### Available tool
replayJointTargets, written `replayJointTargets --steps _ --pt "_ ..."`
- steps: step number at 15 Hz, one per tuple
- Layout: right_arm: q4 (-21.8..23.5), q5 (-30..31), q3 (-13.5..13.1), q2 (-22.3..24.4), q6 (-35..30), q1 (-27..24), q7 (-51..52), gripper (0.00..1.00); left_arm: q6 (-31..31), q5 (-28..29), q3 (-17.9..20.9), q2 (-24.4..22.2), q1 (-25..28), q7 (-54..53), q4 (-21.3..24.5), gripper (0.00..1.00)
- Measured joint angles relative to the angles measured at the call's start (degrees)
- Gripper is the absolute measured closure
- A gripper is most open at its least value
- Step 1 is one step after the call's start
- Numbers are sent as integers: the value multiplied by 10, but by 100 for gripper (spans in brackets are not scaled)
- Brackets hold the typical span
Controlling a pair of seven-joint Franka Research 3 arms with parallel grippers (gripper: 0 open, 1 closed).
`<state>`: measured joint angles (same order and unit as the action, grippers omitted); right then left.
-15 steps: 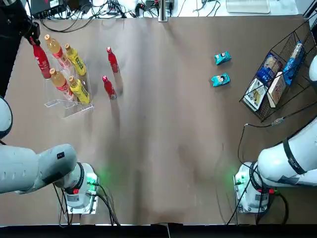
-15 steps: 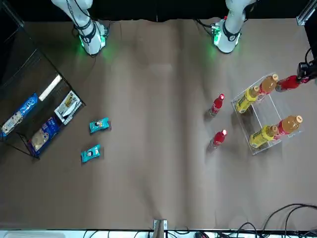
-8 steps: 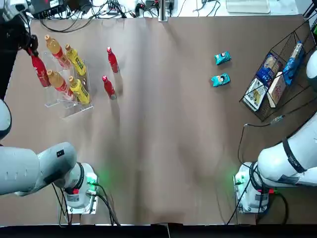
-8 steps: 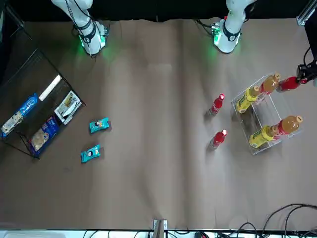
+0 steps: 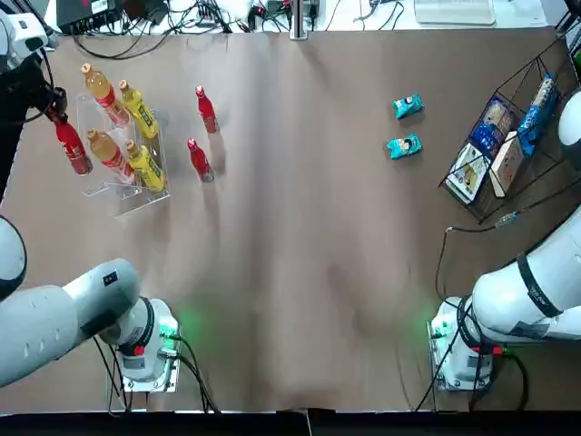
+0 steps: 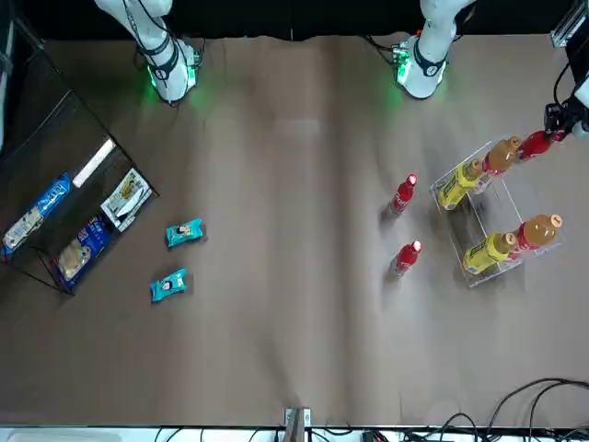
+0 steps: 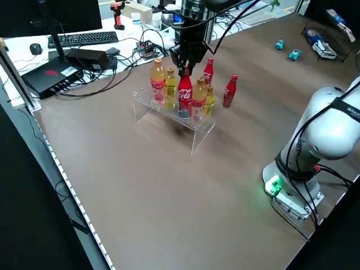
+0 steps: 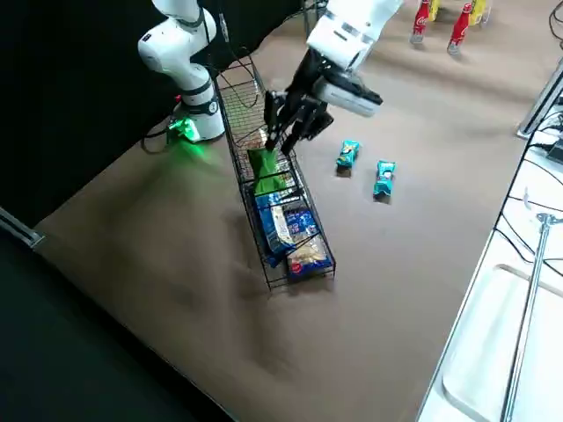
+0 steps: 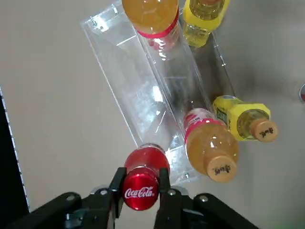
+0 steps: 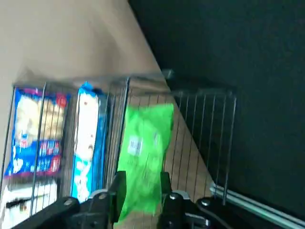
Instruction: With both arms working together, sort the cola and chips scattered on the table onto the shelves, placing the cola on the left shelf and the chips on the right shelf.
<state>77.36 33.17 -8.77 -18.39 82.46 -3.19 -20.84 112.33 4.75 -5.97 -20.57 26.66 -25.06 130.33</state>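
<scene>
The left gripper [image 9: 141, 191] grips a red cola bottle [image 9: 143, 177] by its cap, jaws closed on it, at the outer edge of the clear left shelf [image 9: 138, 90]. That shelf holds orange and yellow drink bottles [image 5: 123, 127]. Two more cola bottles [image 5: 201, 136] stand on the table [image 5: 309, 236] just beside the shelf. The right gripper [image 10: 140, 191] has let go of the green chip packet [image 10: 145, 167] into the black wire right shelf [image 8: 281, 215], jaws part open above it. Two teal chip packets [image 5: 406, 125] lie on the table near that shelf.
</scene>
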Motion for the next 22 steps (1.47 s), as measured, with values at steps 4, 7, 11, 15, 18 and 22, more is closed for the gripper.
replayJointTargets --steps 4,7,11,15,18,22 --pt "-3 -6 4 3 -51 47 -1 63 1 -17 -4 0 0 0 14 68" --pt "-3 -24 3 4 -52 47 -1 63 10 -27 -4 1 1 0 24 68" --pt "-2 -134 1 3 -50 45 -35 63 12 -27 -5 1 1 -1 23 60" --pt "8 -248 1 -11 -6 44 -111 62 7 -27 -10 0 1 -1 1 24" --pt "26 -274 5 -46 59 59 -196 56 -34 -27 -13 0 1 -1 -44 0" --pt "37 -324 8 -135 167 108 -355 54 -56 -35 -106 25 0 49 -93 0"
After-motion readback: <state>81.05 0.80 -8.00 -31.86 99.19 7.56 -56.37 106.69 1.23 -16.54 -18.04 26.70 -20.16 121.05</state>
